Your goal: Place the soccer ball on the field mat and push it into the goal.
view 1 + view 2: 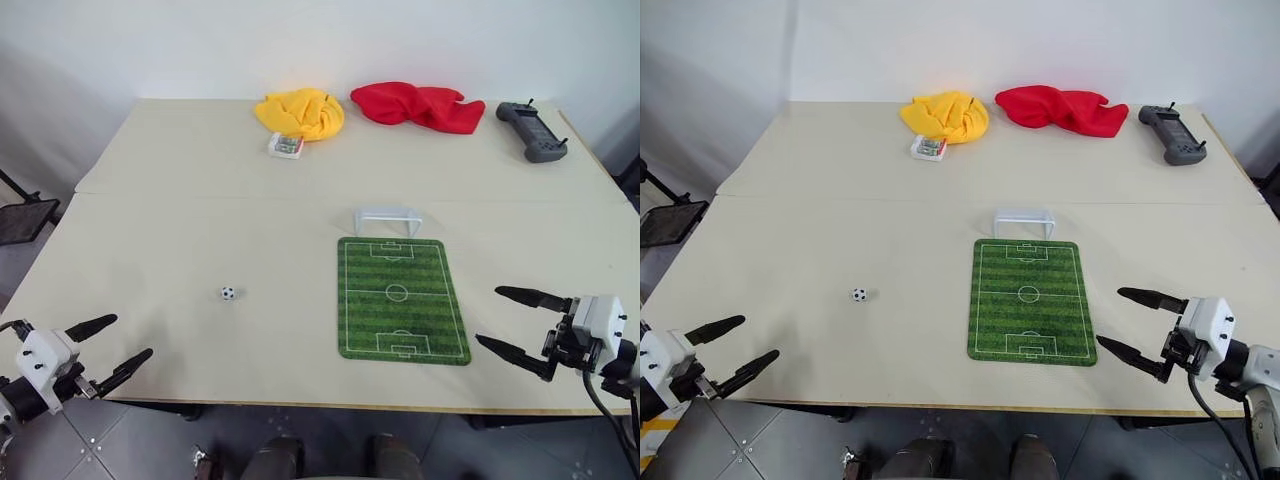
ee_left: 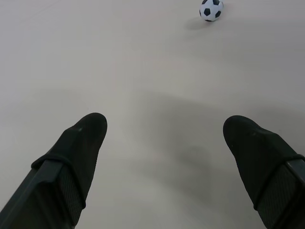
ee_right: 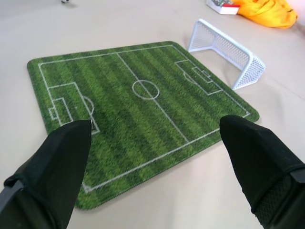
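Note:
The tiny black-and-white soccer ball rests on the bare beige table, left of the field mat; the left wrist view looks over it too, soccer ball. The green striped mat lies flat with the small white goal just beyond its far end. My left gripper hovers open over the table's near left edge, short of the ball, holding nothing. At the near right, beside the mat's corner, my right gripper is open and empty, its fingers aimed leftward across the mat.
Along the table's far edge lie a yellow cloth, a red cloth and a grey handheld controller. A small white box with a coloured label sits in front of the yellow cloth.

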`<state>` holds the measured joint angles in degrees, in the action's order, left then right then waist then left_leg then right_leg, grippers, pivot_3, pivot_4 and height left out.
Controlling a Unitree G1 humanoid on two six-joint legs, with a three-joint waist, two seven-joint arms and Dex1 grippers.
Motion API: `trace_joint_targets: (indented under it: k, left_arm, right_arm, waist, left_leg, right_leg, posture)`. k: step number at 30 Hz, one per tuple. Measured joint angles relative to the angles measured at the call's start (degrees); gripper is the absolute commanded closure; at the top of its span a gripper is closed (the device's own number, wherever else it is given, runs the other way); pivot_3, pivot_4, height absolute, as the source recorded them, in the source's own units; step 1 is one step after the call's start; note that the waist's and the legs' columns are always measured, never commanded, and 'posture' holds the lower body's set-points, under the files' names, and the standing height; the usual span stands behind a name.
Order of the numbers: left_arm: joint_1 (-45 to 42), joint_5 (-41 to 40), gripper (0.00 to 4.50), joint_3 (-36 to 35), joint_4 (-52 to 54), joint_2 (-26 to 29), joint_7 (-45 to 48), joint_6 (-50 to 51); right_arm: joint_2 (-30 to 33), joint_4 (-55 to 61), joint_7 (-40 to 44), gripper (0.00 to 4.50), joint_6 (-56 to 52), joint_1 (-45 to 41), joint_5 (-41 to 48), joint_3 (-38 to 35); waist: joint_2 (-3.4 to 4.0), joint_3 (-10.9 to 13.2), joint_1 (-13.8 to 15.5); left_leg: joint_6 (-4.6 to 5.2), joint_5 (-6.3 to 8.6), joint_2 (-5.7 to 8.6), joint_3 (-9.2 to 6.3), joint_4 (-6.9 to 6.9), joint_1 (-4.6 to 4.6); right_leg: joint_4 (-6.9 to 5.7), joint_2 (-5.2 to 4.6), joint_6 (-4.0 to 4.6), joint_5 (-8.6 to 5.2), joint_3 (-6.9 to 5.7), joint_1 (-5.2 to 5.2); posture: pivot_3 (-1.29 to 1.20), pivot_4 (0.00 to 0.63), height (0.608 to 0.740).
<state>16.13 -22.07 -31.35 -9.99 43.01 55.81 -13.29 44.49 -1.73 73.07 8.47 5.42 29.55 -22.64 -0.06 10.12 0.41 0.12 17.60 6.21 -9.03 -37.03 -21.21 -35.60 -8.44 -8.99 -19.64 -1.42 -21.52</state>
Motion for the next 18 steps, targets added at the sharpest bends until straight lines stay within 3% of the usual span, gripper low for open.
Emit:
trace_joint_targets:
  k: [4,9,13,18]
  left_arm:
    - [-0.3,0.0,0.07,0.4,-0.3,0.0,0.1,0.8]
    - [-1.6,-0.6,0.07,0.7,-5.6,0.7,2.8,2.5]
    - [-4.5,-1.2,0.07,0.4,-11.7,1.4,5.5,1.0]
    - [-7.5,-1.1,0.07,0.4,-15.7,3.2,7.7,-2.5]
  right_arm:
    - [-0.2,1.6,0.4,0.00,-2.3,0.1,1.8,0.2]
    - [-3.9,13.2,-1.1,0.00,-8.6,0.1,10.6,1.5]
    - [-8.6,17.4,0.1,0.00,-7.6,0.1,14.4,2.2]
    - [-11.6,17.9,2.7,0.00,-1.9,2.8,12.8,2.3]
  waist:
    - [0.00,0.0,0.0]
    - [0.03,0.0,-0.3]
    - [0.02,0.0,-0.1]
    - [-0.01,0.0,0.8]
  left_leg:
    - [0.04,0.02,-0.02,0.15,0.00,0.03]
    - [-0.06,0.07,-0.21,0.15,0.04,0.05]
    - [-0.06,0.10,-0.16,0.15,0.00,0.04]
    - [-0.01,0.11,-0.11,0.21,-0.01,0.05]
  right_leg:
    - [0.00,0.01,-0.01,0.00,0.19,-0.07]
    - [-0.03,0.06,0.03,0.02,0.24,-0.12]
    - [-0.02,0.10,0.02,0.03,0.24,-0.10]
    - [0.00,0.09,-0.01,0.05,0.29,-0.10]
  posture:
    - [0.00,0.150,0.740]
    - [0.00,0.150,0.740]
    - [0.00,0.150,0.740]
    - [0.00,0.150,0.740]
